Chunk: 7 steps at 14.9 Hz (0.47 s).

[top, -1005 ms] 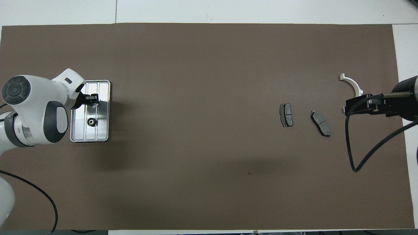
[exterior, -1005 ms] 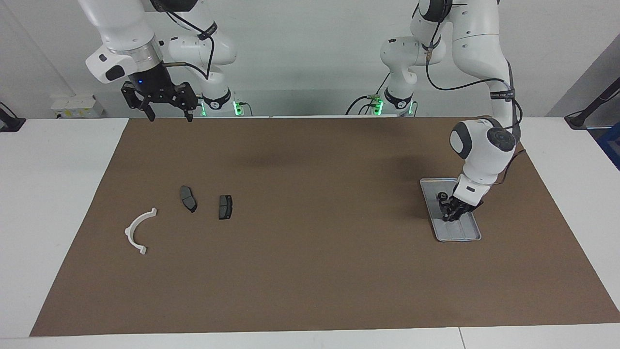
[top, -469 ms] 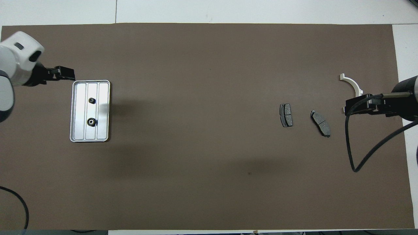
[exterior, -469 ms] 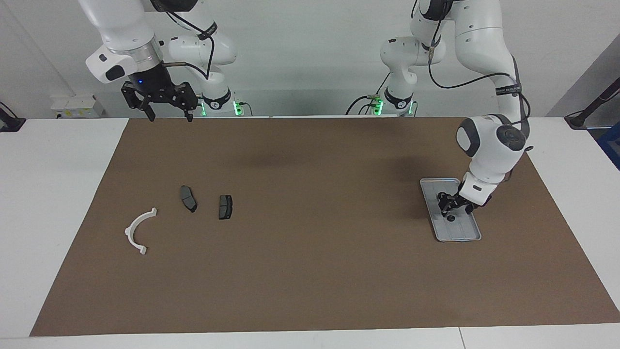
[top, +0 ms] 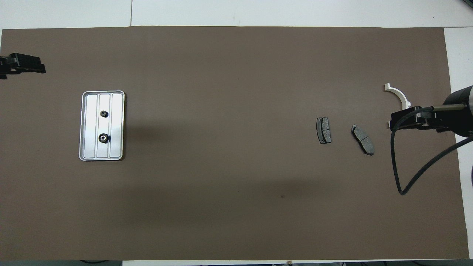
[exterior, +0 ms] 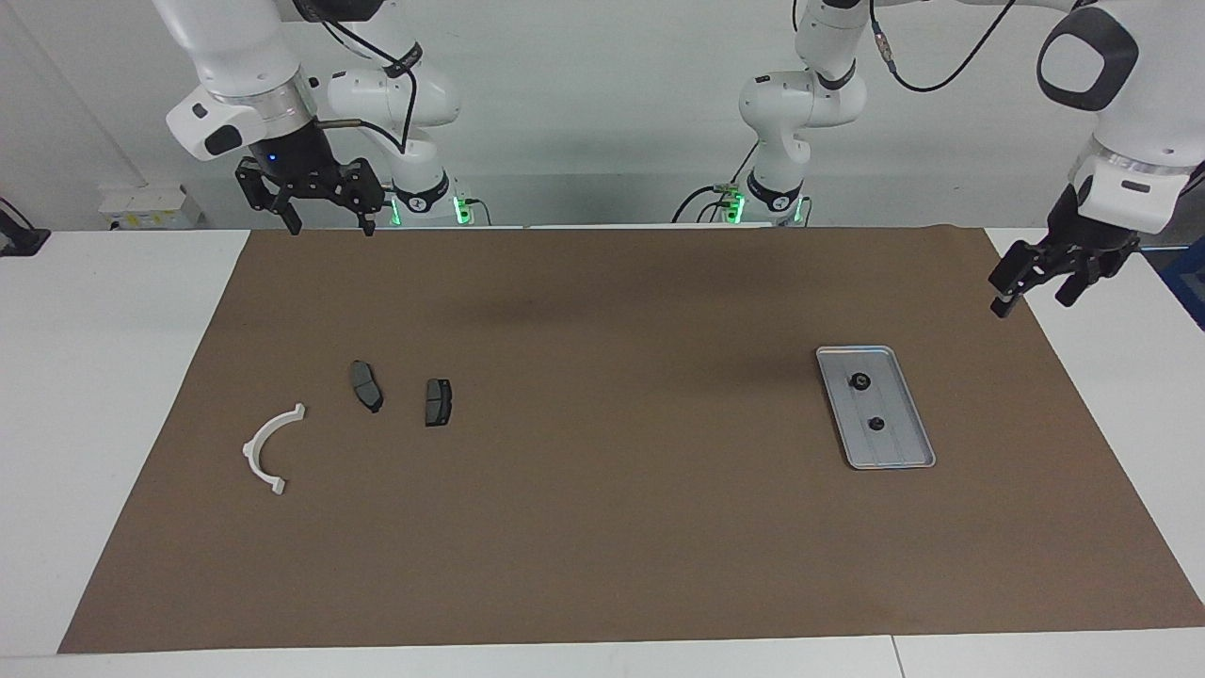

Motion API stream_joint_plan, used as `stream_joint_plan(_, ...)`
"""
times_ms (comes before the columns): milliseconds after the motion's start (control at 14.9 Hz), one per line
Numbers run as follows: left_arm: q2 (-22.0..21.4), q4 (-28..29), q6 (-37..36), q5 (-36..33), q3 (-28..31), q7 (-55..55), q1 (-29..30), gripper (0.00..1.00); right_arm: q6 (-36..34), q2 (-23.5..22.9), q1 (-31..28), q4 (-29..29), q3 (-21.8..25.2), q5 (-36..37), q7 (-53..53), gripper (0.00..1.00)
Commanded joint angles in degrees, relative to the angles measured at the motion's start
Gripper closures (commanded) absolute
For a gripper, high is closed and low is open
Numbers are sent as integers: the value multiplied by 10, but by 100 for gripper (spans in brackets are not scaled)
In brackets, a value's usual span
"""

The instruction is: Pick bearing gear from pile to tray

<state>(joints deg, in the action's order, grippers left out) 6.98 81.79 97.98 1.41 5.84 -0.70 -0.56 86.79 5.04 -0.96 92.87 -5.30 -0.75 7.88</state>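
Your right gripper (exterior: 329,226) is waiting, spread, over the mat (exterior: 602,546) above the pile (exterior: 438,402). Both bearing gears (exterior: 859,381) are lying in the tray (exterior: 899,444). Your left gripper (exterior: 1033,297) is hanging spread and empty, so be routing it clear of the tray.

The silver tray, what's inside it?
Two small black round parts lie inside the tray, apart from each other on its ribbed floor. No gripper covers the tray, so all of its floor shows. What lies under the tray stays hidden.
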Motion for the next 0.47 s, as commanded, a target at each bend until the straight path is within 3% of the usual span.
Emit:
stream_joint_plan(0, -4, 21, -13, 1, 0, 3, -4, 0, 13, 9, -4, 7, 1, -3, 6, 0)
stream_joint_plan(402, -7, 35, -32, 0, -3, 3, -9, 0, 13, 9, -4, 7, 1, -3, 6, 0)
